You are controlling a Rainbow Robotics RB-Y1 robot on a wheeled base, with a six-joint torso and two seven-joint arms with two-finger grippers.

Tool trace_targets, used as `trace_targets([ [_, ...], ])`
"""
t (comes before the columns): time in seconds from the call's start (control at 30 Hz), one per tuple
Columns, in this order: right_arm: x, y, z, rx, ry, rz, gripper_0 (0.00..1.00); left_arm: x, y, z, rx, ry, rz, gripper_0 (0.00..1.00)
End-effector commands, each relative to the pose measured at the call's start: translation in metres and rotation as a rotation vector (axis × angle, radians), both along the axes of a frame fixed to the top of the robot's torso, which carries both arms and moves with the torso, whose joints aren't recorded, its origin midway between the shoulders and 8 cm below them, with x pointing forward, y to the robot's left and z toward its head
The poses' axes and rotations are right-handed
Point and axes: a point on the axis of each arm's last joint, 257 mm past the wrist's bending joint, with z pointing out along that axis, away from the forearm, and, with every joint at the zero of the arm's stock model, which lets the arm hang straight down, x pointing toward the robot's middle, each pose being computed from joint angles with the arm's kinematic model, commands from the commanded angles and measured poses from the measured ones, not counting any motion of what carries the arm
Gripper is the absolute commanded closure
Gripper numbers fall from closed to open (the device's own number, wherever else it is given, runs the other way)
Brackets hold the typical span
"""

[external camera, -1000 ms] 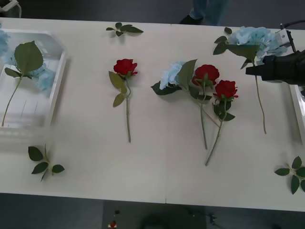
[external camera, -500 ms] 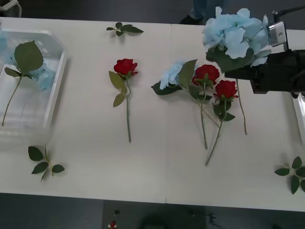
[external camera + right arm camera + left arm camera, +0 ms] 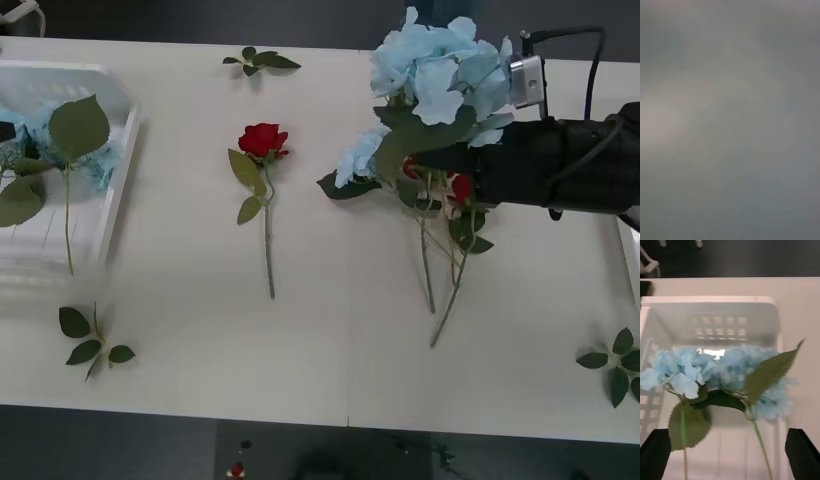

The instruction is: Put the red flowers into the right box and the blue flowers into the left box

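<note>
Right gripper [image 3: 470, 165] seemingly beneath blue flower [image 3: 440, 65]

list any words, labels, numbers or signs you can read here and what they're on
None: no readable text stands on anything.
The left box carries only slotted holes, no lettering.
The grey block on the right arm, beside the lifted blue flower, shows no legible marking.
The right wrist view is too blurred to read anything.
</note>
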Motion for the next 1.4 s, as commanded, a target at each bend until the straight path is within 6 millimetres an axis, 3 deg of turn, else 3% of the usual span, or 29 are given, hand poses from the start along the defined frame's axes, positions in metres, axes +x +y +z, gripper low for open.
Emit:
trace_targets([
  [0.03, -0.011, 0.027, 0.027, 0.005, -0.087, 0.044, 1.0, -0.027, -0.052, 0.027, 0.073, -0.045, -0.182, 0.0],
  [0.17, -0.016, 0.046, 0.035, 0.022, -0.122, 0.06, 1.0, -0.048, -0.131, 0.017, 0.015, -0.037, -0.353, 0.0],
  [0.33, -0.02, 0.066, 0.035, 0.034, -0.105, 0.082, 1.0, -0.059, -0.191, -0.001, -0.019, -0.062, -0.485, 0.0],
  [0.43, -0.021, 0.074, 0.036, 0.045, -0.089, 0.09, 1.0, -0.063, -0.217, -0.015, 0.001, -0.068, -0.565, 0.0],
  [0.57, -0.022, 0.085, 0.041, 0.059, -0.09, 0.094, 1.0, -0.087, -0.262, -0.041, -0.11, 0.055, -0.666, 0.0],
  [0.73, -0.02, 0.097, 0.042, 0.066, -0.086, 0.092, 1.0, -0.117, -0.319, -0.037, -0.251, 0.091, -0.857, 0.0],
  [1.0, -0.02, 0.106, 0.045, 0.081, -0.077, 0.089, 1.0, -0.11, -0.357, -0.028, -0.335, -0.12, -1.107, 0.0],
  [1.23, -0.022, 0.109, 0.047, 0.089, -0.07, 0.099, 1.0, -0.109, -0.377, -0.042, -0.292, -0.286, -1.222, 0.0],
  [1.4, -0.023, 0.11, 0.049, 0.097, -0.066, 0.103, 1.0, -0.125, -0.405, -0.05, -0.53, -0.257, -1.237, 0.0],
])
